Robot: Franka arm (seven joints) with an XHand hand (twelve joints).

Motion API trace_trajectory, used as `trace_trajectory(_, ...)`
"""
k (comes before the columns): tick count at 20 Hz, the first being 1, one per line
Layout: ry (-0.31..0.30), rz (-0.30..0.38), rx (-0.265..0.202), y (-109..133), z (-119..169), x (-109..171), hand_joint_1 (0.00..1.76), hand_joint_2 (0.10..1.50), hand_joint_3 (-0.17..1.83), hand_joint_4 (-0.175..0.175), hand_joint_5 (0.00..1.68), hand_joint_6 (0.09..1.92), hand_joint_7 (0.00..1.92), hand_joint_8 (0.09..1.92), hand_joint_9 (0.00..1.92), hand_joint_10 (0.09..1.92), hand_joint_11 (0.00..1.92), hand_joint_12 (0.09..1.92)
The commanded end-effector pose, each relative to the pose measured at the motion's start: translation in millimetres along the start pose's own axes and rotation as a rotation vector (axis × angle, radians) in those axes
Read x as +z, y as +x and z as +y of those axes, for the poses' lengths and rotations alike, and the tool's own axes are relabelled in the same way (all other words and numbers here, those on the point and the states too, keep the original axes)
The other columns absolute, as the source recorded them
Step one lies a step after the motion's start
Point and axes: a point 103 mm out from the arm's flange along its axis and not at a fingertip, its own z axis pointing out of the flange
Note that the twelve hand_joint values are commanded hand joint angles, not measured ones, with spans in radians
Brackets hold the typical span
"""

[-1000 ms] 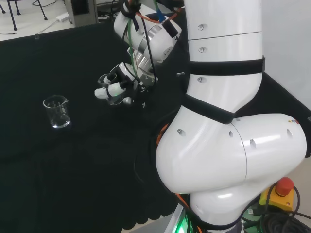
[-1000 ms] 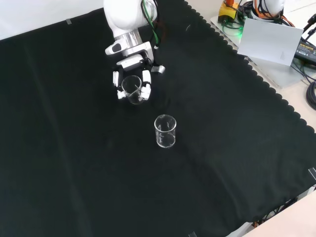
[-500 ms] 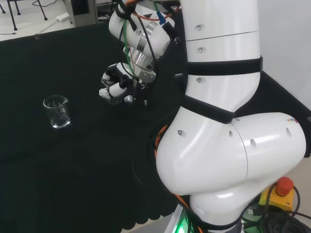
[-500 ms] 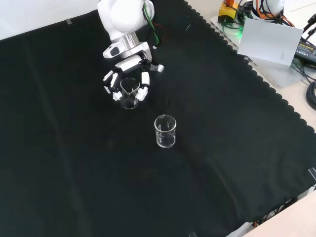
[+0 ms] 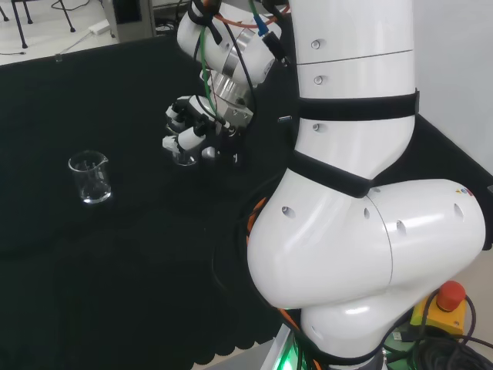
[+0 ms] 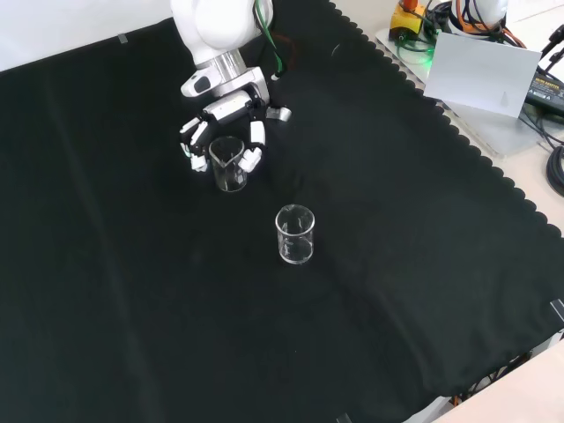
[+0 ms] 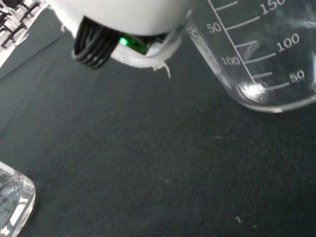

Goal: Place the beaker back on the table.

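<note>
From the head view I see the hand [image 5: 192, 131] low over the black cloth of the table [image 5: 115, 254], left of the arm's big white links, with its fingers spread around a clear beaker [image 5: 185, 156]; I cannot make out there whether the glass rests on the cloth. A second beaker [image 5: 90, 177] stands upright well to the left of it. From the front view the hand [image 6: 220, 132] comes in from the top and its fingers [image 6: 254, 134] are opened out on either side of the beaker [image 6: 228, 164], which stands upright on the table [image 6: 397, 291] just below the palm; the fingertips sit near its rim, and I cannot tell if any touch it. The second beaker [image 6: 295, 234] stands apart, lower and to the right. At the wrist view I get the graduated wall and base of a beaker [image 7: 256, 54] close up, its base down at the cloth, and an edge of another glass piece [image 7: 12, 207] at the corner
</note>
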Motion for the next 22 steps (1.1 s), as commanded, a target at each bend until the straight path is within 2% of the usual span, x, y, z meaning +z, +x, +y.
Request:
trace_trajectory(1,0.037,-0.056,0.013,15.4,-2.2,-11.5,0.99,0.50,0.66,-0.052,0.41,0.50,0.71,0.09,0.78,0.09,0.01,1.29)
trace_trajectory(7,0.025,-0.057,0.019,13.1,-5.1,-25.1,0.98,0.51,0.62,-0.048,0.42,0.34,0.63,0.09,0.71,0.09,0.00,1.22)
trace_trajectory(12,0.017,-0.087,0.008,32.1,-14.5,-38.0,0.97,0.52,0.62,-0.048,0.42,0.32,0.62,0.09,0.70,0.09,0.00,1.21)
trace_trajectory(22,0.019,-0.131,0.030,42.9,-28.6,-63.7,0.96,0.52,0.62,-0.047,0.43,0.31,0.61,0.09,0.69,0.09,0.00,1.22)
